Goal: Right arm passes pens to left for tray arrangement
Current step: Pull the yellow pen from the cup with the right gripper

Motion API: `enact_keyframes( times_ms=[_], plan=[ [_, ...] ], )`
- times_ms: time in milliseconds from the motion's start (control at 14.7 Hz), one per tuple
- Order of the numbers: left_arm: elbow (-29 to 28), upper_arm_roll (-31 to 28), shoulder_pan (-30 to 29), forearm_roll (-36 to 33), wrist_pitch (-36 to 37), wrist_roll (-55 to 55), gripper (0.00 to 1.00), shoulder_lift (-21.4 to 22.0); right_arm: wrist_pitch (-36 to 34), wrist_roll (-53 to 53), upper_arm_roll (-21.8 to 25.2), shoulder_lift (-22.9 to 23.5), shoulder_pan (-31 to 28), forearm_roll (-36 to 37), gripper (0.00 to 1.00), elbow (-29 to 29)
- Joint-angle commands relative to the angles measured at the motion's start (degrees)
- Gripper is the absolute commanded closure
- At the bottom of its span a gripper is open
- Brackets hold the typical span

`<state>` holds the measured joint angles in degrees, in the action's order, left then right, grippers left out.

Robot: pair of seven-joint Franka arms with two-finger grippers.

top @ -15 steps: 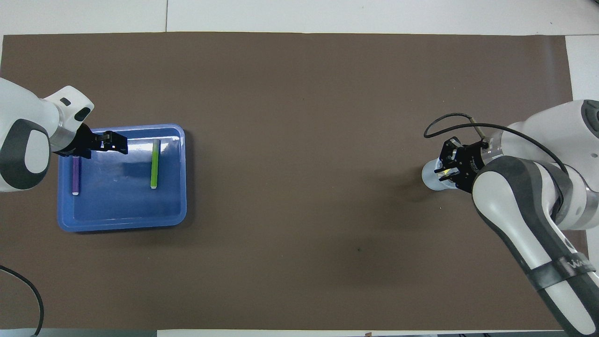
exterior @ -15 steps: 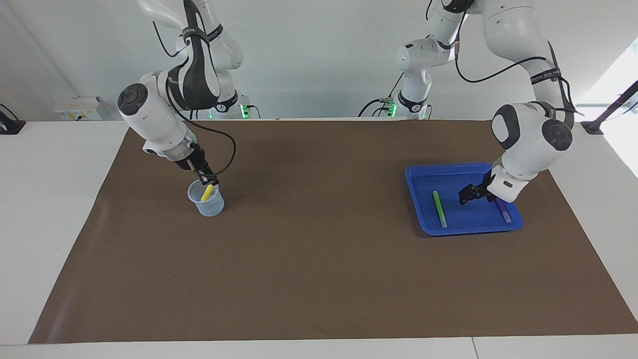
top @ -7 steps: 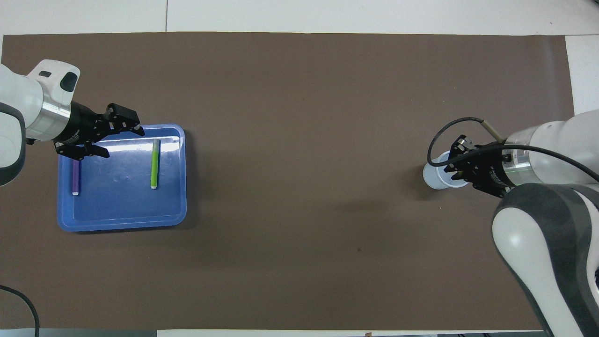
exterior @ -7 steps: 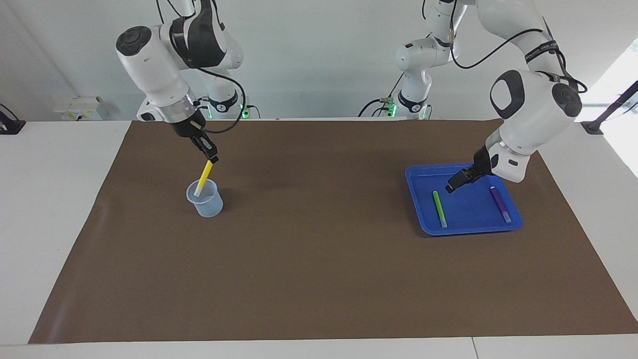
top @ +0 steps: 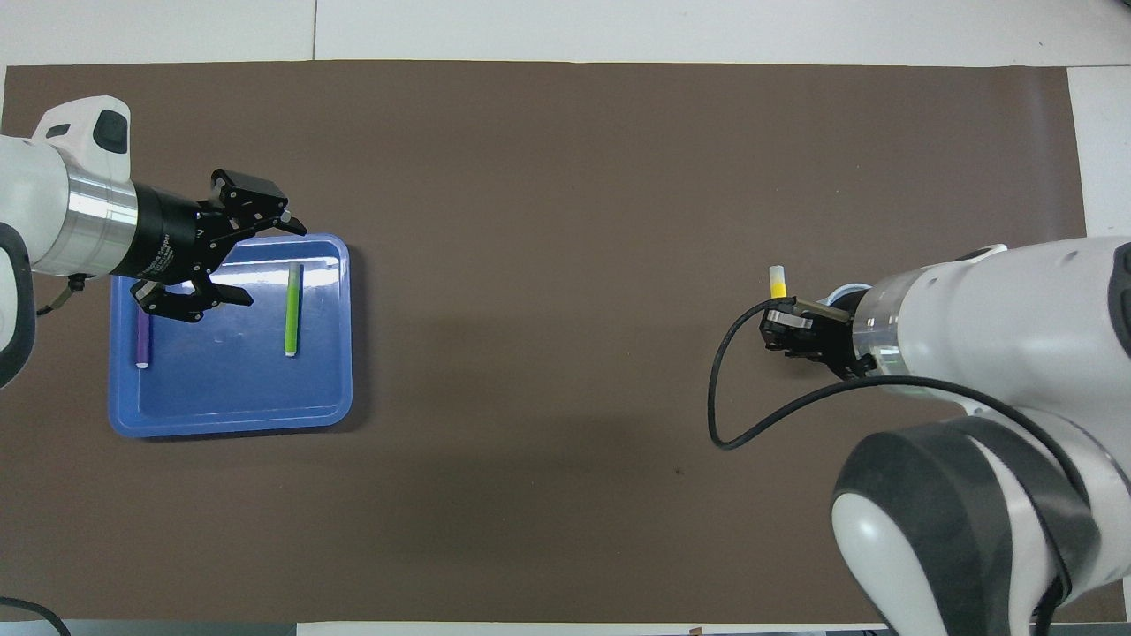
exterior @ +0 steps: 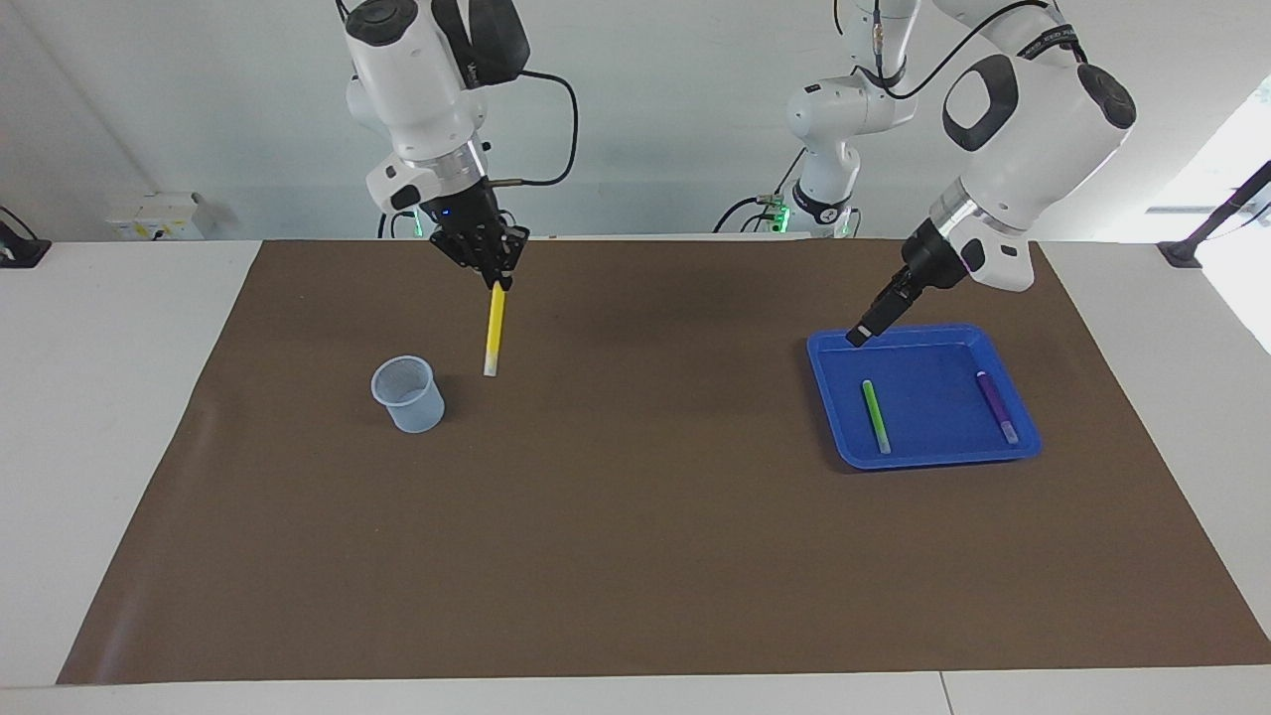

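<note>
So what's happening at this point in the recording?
The right gripper is shut on the yellow pen, holding it upright in the air over the brown mat, beside the translucent cup, which looks empty. The left gripper hangs open over the blue tray, at its edge nearer the robots. The green pen and the purple pen already lie in the tray, apart from each other.
</note>
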<state>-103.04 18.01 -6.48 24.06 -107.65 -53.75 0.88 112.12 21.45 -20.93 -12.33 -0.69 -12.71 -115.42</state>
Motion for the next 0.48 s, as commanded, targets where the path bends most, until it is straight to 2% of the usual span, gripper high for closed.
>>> enact_keyframes(
  times_ms=[0,205,409],
  plan=[
    [-0.4,-0.3,0.3,4.8,-1.2,-3.2,0.0,1.3,2.3,-13.1,0.2,1.3,3.1,-1.6,1.0,2.6],
    [-0.5,0.5,0.2,5.7,-1.7,-3.5,0.0,1.3,2.0,-28.9,0.2,3.0,4.1,-5.4,1.0,5.7],
    [-0.7,0.6,0.3,6.2,-2.0,-3.5,0.0,1.4,1.1,-43.8,-0.2,3.8,4.2,-5.7,1.0,7.2]
  ],
)
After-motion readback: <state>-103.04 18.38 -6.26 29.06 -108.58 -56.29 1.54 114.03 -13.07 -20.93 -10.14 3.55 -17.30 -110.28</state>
